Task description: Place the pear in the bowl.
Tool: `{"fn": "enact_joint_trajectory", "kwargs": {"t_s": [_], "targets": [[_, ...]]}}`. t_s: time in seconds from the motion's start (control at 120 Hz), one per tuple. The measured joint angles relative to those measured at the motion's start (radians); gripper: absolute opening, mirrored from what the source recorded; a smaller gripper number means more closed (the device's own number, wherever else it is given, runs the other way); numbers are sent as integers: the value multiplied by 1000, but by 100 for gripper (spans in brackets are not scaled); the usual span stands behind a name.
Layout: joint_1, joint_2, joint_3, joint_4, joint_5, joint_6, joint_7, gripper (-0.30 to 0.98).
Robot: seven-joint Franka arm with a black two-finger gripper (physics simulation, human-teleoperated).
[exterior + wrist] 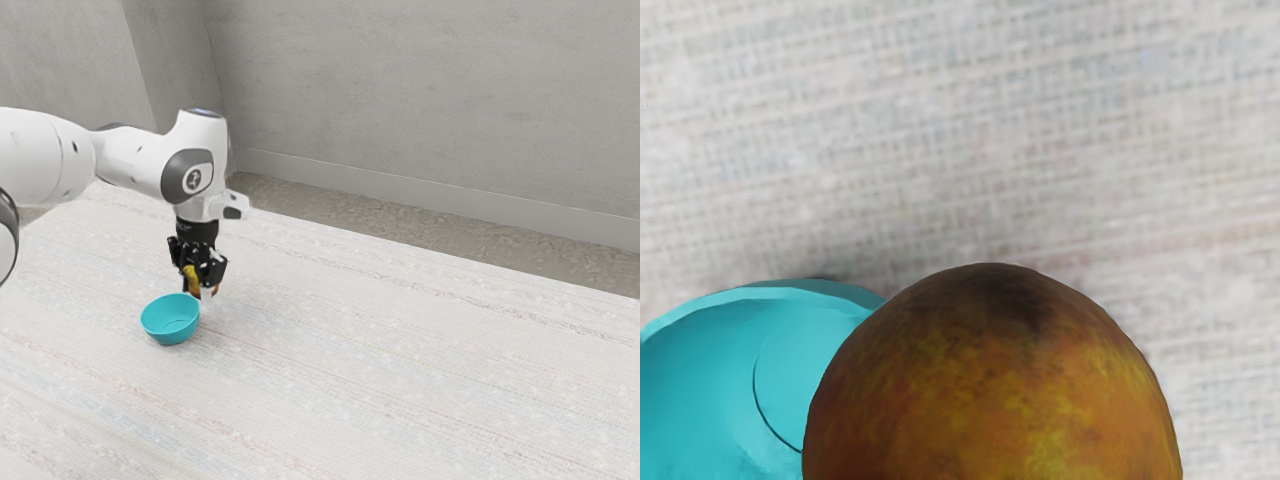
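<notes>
Your gripper (pixel 202 289) has its black fingers closed around the pear (pixel 990 390), as far as you can judge from the small, crowded patch at their tips in the exterior view. The pear is near the bowl (pixel 170 322) rather than in it; whether the two touch, and how high the pear sits over the table (pixel 420 370), you can't tell. In the exterior view the fingers cover most of the fruit, leaving you a yellow strip and a bit of orange. In the wrist view you get its rounded, mottled orange-brown and yellow skin with a dark patch, while the rest is cut off by the frame. That frame also cuts off the turquoise bowl, and the pear hides part of its rim and of the curved line inside. The bowl stands upright on the table, well in from the long edge by the wall (pixel 420 130). On the arm's (pixel 135 160) grey joint cover you have a round emblem (pixel 193 180), and pale marks on the gripper's black housing, both too small to read.
</notes>
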Motion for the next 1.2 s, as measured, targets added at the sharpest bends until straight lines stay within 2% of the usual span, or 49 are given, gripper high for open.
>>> {"fn": "enact_joint_trajectory", "kwargs": {"t_s": [0.308, 0.625, 0.708, 0.867, 1.033, 1.2], "targets": [[50, -127, 19, -180, 19, 61, 6, 12], [85, -143, 34, -253, 12, 97, 20, 24], [81, -140, 35, -253, 11, 105, 25, 26], [78, -140, 35, -253, 9, 112, 33, 47], [65, -175, 34, -244, 8, 111, 40, 59], [-49, -277, 34, -44, -31, 45, 41, 64]]}}
